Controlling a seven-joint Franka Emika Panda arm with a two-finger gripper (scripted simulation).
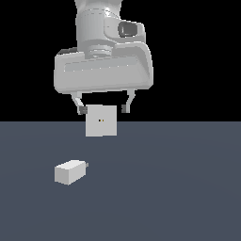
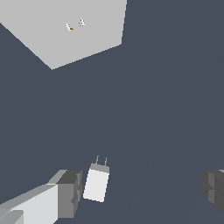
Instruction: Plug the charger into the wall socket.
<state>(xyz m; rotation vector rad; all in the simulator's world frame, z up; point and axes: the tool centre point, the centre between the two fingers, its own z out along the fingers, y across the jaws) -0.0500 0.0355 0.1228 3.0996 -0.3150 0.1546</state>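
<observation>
Floor (image 1: 179, 188) is a flat slate-blue surface, uniform, no markings. Two things on it: the charger (image 1: 69, 172) lying on its side toward the exterior view's left, prongs sticking out of one end, and the wall socket (image 1: 101, 120) standing upright farther back, two small holes at its centre. They sit well apart. My wrist view shows both too: charger (image 2: 96, 183), wall socket (image 2: 65, 30).

Exterior view faces the scene level; wrist view looks downward, nearer.

Flat slate-grey floor (image 1: 188, 188); black backdrop (image 1: 28, 56) above horizon.
</observation>
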